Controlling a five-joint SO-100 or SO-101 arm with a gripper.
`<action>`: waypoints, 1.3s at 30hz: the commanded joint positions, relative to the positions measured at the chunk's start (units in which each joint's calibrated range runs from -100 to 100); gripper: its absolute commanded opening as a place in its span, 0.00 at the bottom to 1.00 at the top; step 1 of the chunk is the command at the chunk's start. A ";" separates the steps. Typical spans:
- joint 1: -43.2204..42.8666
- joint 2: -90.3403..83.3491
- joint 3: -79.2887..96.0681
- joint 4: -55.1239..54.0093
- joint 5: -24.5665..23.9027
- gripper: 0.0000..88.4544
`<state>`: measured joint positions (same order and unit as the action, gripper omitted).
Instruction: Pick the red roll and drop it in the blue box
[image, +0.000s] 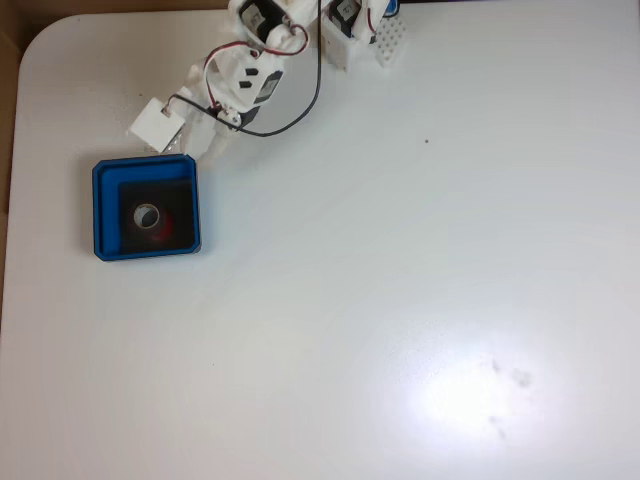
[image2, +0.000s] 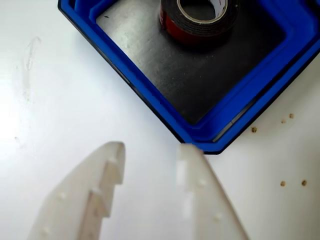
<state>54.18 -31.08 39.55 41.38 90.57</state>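
The red roll (image: 149, 217) lies flat on the black floor inside the blue box (image: 105, 213) at the table's left in the fixed view. In the wrist view the red roll (image2: 197, 26) sits at the top edge, within the blue box (image2: 150, 95). My white gripper (image: 208, 150) hovers just off the box's upper right corner. Its two fingers (image2: 150, 150) stand apart with nothing between them, one tip close to the box's near corner.
The white arm and its base (image: 345, 25) reach in from the table's top edge, with a black cable (image: 300, 110) looping below. The table (image: 420, 300) is white, with a bright glare patch at lower right. Brown floor shows beyond the left edge.
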 joint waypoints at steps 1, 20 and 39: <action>-2.15 -8.72 4.02 -1.20 0.23 0.11; -12.02 -45.18 34.21 -1.28 0.15 0.11; -22.18 -67.84 60.45 -1.03 0.32 0.11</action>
<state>34.49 -98.05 98.12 41.30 90.48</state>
